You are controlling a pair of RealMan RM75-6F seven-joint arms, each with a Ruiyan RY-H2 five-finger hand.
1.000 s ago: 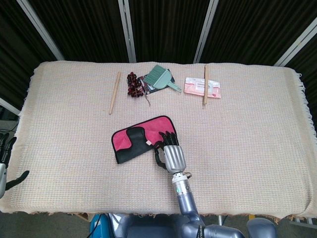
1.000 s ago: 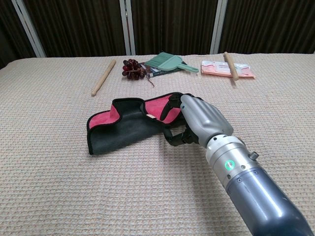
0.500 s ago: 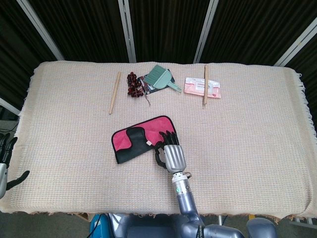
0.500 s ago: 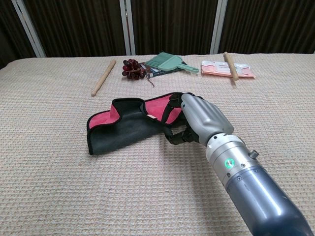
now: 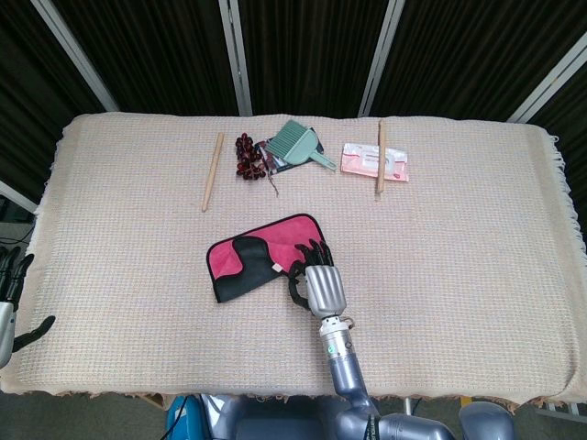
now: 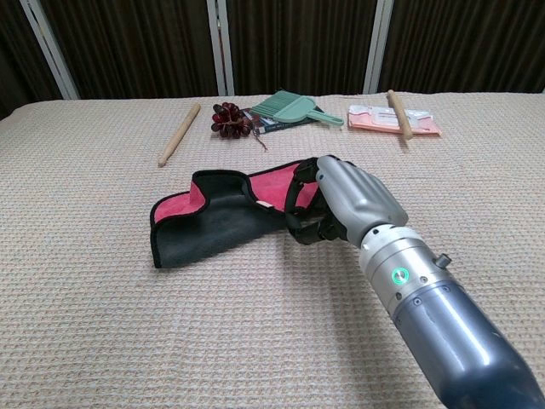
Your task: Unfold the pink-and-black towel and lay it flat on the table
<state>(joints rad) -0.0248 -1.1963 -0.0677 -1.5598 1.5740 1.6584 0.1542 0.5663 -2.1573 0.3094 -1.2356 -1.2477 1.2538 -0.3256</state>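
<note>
While folded on the table, towel (image 6: 221, 217) is gripped by right hand (image 6: 345, 203).

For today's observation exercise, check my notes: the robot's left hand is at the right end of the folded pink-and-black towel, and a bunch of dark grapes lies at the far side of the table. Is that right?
One detail is wrong: it is the right hand, not the left, at the right end of the folded pink-and-black towel, as the chest view shows. The left hand is at the table's left edge in the head view. The grapes do lie at the far side.
</note>
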